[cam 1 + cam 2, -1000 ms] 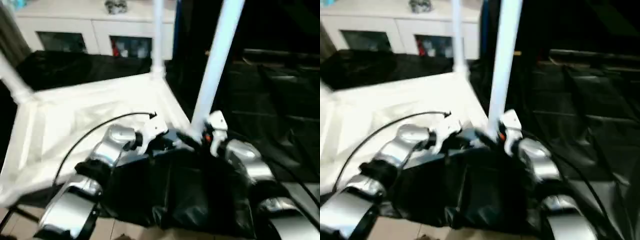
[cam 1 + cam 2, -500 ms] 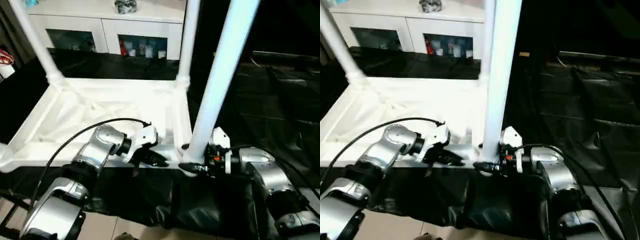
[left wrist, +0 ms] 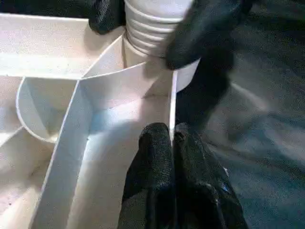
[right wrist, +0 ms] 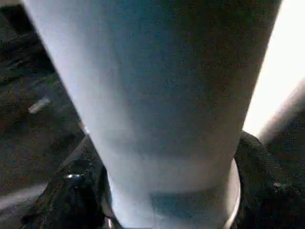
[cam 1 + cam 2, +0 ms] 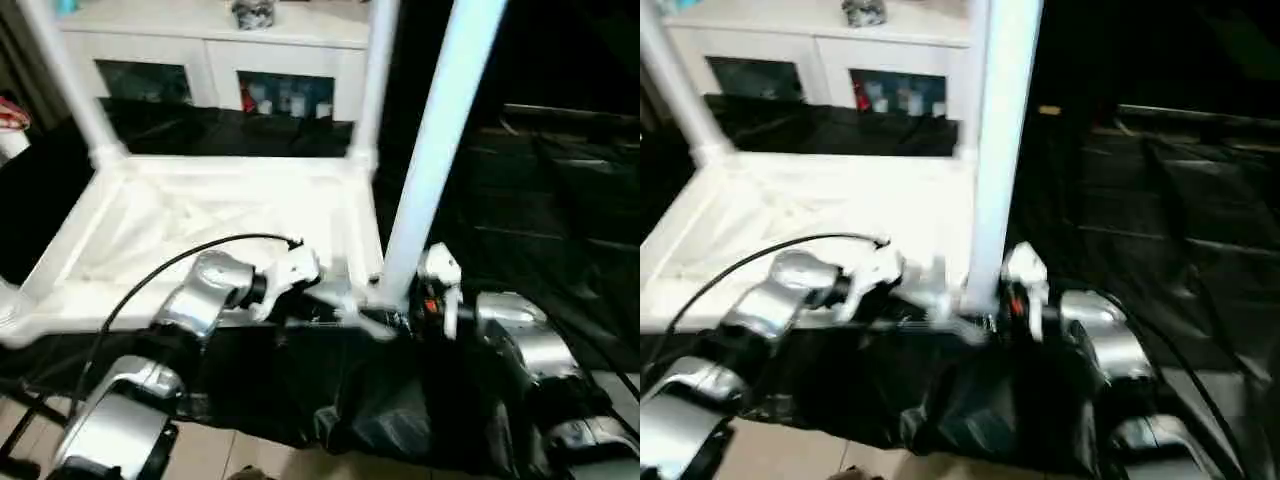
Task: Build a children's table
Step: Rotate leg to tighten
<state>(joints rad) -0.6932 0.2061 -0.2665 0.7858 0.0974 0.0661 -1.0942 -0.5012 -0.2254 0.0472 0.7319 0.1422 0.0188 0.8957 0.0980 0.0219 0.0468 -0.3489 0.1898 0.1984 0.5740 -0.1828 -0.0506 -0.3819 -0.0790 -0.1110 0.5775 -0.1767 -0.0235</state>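
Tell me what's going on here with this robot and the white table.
The robot is assembling an upside-down white tabletop on a black-covered surface. Its right gripper closes around the base of a leg standing in the near corner socket, threads showing. Its left gripper is pinched shut on the tabletop's rim beside that socket. Other legs already stand upright.

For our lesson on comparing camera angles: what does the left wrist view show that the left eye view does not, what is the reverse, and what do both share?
Left wrist view alone: the leg's ribbed end at its corner socket, and the left end effector shut on the tabletop's thin edge wall.

Left eye view alone: the white cabinet and two legs standing at the far corners.

Both: the near leg, the ribbed underside.
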